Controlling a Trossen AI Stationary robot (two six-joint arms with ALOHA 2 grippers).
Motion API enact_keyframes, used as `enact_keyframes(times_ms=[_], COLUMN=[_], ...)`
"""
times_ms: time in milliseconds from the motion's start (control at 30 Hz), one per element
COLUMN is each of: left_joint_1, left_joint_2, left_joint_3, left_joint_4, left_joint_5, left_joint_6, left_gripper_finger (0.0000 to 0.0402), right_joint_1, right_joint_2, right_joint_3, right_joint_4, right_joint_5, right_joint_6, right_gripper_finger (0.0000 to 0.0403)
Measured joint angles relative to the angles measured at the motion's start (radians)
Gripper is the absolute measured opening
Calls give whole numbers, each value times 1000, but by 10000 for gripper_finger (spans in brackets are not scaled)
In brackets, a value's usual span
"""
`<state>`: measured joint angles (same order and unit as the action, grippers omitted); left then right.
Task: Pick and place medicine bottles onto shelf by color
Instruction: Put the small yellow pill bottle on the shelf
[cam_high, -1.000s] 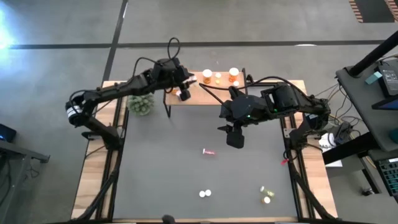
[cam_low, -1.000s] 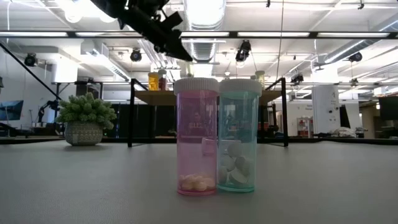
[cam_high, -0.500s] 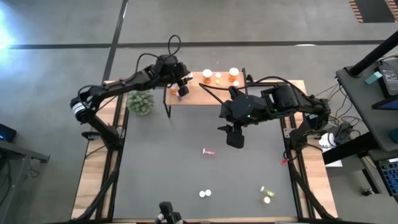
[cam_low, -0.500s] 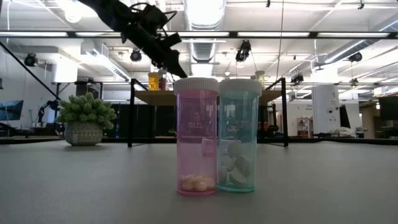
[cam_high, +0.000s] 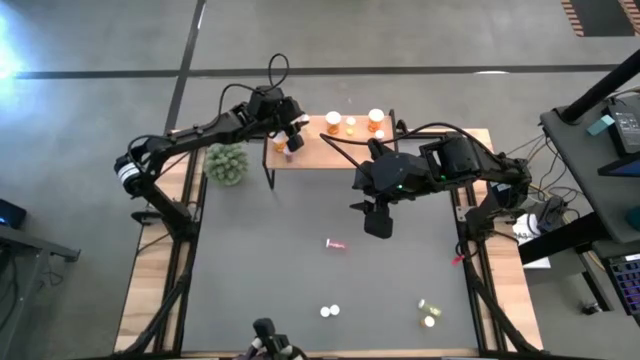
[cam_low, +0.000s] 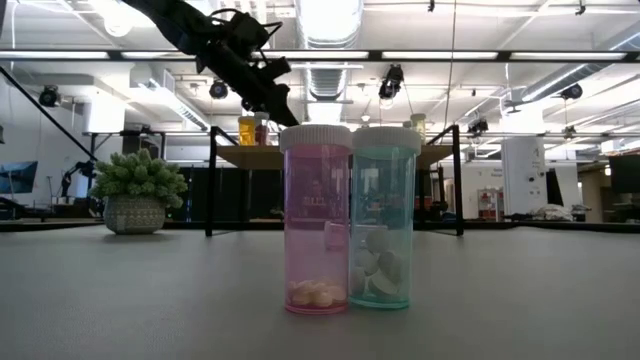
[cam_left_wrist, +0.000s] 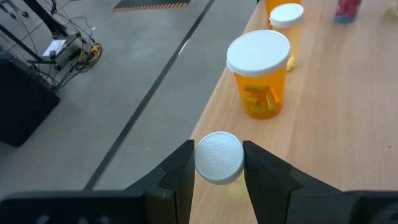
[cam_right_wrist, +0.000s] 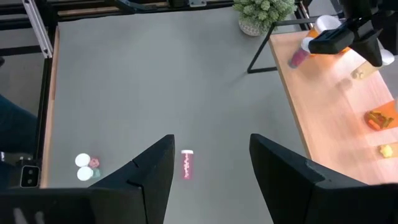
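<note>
Gripping a small white-capped bottle in the left gripper jaws, just inside the shelf left edge near an orange bottle; barely shifting since half a second ago. Hovering over open mat, right gripper jaws spread empty above a pink bottle lying flat.

We count one shelf and one potted plant. Three orange bottles stand on the shelf, one pink bottle lies on the mat, and two arms are present.
</note>
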<state>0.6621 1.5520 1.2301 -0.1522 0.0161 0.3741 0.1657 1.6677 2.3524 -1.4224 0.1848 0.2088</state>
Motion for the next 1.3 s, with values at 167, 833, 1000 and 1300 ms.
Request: enact_keyframes(times_ms=[167,833,1000,1300], left_joint_1=[0,2,2,2], left_joint_2=[0,0,0,-1], left_joint_3=[0,-27,-33,-40], left_joint_4=[1,13,15,22], left_joint_5=[-27,-59,-64,-66], left_joint_6=[0,0,0,-1], left_gripper_finger=[105,105,105,105], right_joint_1=[0,0,0,0], right_joint_2=[0,0,0,0], right_joint_3=[0,0,0,0], right_joint_4=[0,0,0,0], right_joint_5=[0,0,0,0], right_joint_6=[0,0,0,0], right_gripper_finger=[199,199,199,199])
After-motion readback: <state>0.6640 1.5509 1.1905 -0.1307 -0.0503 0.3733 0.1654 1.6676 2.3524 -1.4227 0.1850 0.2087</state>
